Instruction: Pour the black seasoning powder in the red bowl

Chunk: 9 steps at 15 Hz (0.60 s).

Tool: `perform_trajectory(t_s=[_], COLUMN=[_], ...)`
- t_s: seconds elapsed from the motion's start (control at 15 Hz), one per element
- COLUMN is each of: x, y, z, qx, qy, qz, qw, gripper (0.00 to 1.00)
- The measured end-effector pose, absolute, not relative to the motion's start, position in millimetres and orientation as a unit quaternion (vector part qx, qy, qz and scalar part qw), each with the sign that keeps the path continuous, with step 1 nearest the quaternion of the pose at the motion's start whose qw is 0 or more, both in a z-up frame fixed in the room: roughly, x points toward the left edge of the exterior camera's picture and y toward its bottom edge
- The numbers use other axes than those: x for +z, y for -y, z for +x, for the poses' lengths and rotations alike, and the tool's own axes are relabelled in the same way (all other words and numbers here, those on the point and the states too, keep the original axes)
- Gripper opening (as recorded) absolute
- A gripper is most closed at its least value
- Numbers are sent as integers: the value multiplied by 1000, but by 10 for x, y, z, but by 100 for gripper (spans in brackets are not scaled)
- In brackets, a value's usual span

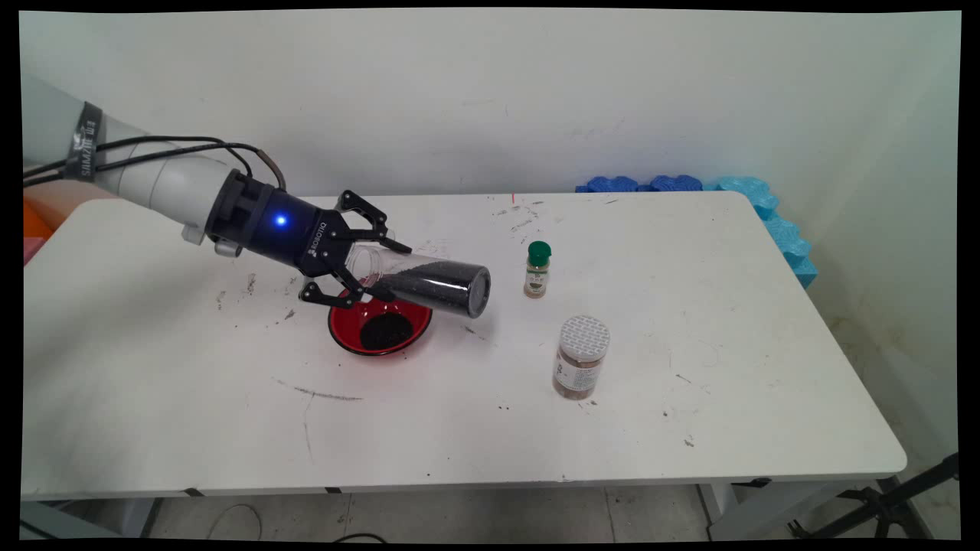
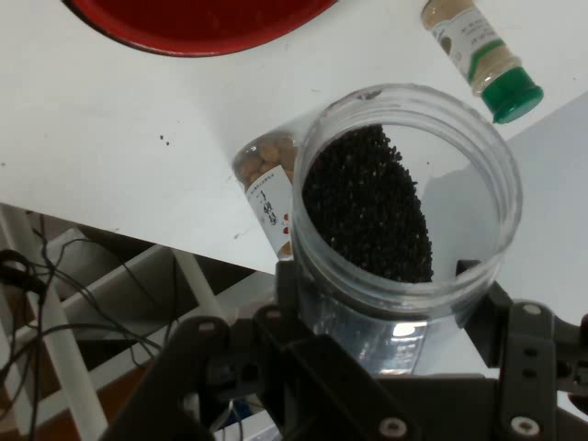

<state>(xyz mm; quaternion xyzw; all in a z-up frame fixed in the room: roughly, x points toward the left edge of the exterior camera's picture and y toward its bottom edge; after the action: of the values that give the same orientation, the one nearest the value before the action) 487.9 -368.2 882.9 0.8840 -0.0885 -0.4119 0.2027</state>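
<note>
My gripper (image 1: 390, 272) is shut on a clear plastic jar (image 1: 429, 285) that holds black seeds. The jar lies nearly level in the air, its closed bottom pointing right and slightly down, with the seeds gathered at that end. It hangs just above a red bowl (image 1: 380, 327) containing a heap of black seeds. In the hand view I look into the jar's open mouth (image 2: 404, 193), with one finger (image 2: 287, 280) on each side of the rim. The red bowl's rim (image 2: 202, 23) shows at the top of that view.
A small spice bottle with a green cap (image 1: 537, 269) stands right of the jar. A brown-filled jar with a white lid (image 1: 580, 367) stands nearer the front. Blue foam blocks (image 1: 766, 214) line the table's far right corner.
</note>
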Motion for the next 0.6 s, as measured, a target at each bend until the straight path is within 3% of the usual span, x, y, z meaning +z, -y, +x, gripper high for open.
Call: perform_trajectory(t_s=[0.6], x=[8823], y=[3671], z=[4877], qx=[-430], qy=[37], qz=[882], qw=[190], gripper=[0])
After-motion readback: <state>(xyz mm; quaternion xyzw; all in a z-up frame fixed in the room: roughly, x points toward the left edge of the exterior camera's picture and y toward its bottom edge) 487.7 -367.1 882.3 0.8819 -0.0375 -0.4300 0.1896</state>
